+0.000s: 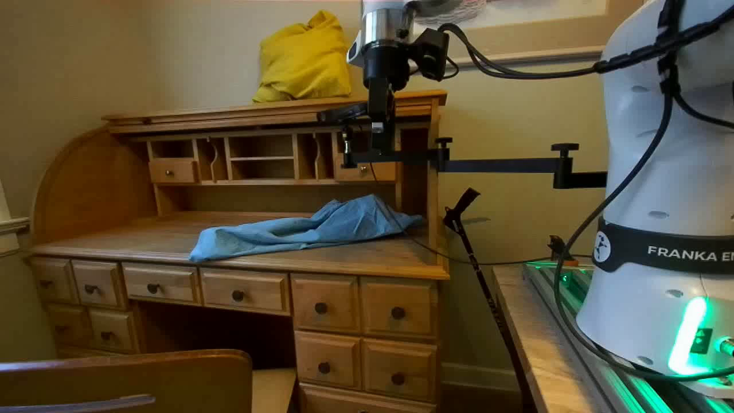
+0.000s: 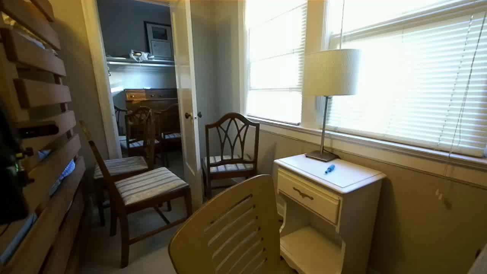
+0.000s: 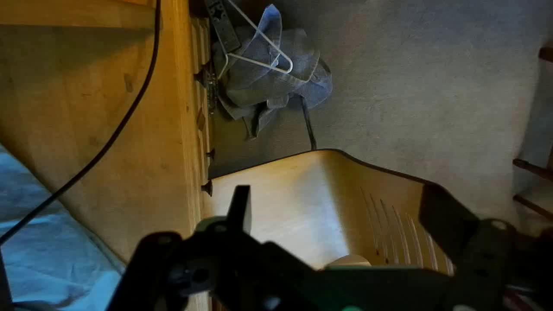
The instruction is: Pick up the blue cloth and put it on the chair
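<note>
A: Largest first. The desk [image 1: 367,258]?
B: Stands at the wall.
A: The arm [image 1: 659,172]?
B: Single, so no nearer arm to choose.
A: The chair [image 1: 126,381]?
B: Stands close before the drawer side of the desk.
A: The blue cloth [image 1: 309,229]?
B: Lies rumpled on the desk top. Runs lengthwise along the desk, slightly aslant, and reaches the front edge at one end.
A: The gripper [image 3: 337,194]?
B: Hangs higher than the cloth. Shows jaws wide apart in the wrist view, with nothing gripped and bare chair seat visible through the gap.
A: Direction from gripper to cloth?
B: Down and toward the desk: lower left in the wrist view, outside the jaws. Probably calls for a sideways shift over the desk edge, then a descent. Note one black cable [image 3: 103,152] across the sight line; contact with the cloth unclear.
A: Count, in descending size by eye?
B: One desk. One arm. One slotted chair; three striped chairs [image 2: 152,186] this side of the door [image 2: 185,68], more beyond, too dim to count. One nightstand [image 2: 359,217]. One lamp [image 2: 335,72]. One blue cloth. One yellow bundle [image 1: 307,57], atop the desk. One heap of denim [image 3: 246,90]. One gripper. One small blue item [image 2: 329,168] on the nightstand, unidentified.
</note>
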Available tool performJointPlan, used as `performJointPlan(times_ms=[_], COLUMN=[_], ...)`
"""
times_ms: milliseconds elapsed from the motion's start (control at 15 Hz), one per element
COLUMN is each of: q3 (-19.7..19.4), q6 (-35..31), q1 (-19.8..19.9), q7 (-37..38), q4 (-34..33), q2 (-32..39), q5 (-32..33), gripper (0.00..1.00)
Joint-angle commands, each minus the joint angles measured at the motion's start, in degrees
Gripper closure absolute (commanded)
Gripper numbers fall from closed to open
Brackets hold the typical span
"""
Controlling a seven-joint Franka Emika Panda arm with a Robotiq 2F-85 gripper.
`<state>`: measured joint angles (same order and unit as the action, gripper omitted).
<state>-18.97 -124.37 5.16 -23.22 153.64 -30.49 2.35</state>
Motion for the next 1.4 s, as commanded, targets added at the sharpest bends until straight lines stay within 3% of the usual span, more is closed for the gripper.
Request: performJointPlan(times_ms=[0, 533, 933, 1333], q3=[1.1, 1.6, 4.5, 6.2], q6=[0.1, -1.5, -10.8, -21.1], q1=[1.1, 0.0, -4.8, -4.1], q7=[-0.5, -1.8, -9.5, -8.9], q4=[-0.1, -1.6, -9.1, -15.9], q2=[0.2, 1.9, 14.2, 25.8], q5=[-0.7, -0.5, 0.6, -3.2], gripper=[0.00, 0.00, 0.00, 0.00])
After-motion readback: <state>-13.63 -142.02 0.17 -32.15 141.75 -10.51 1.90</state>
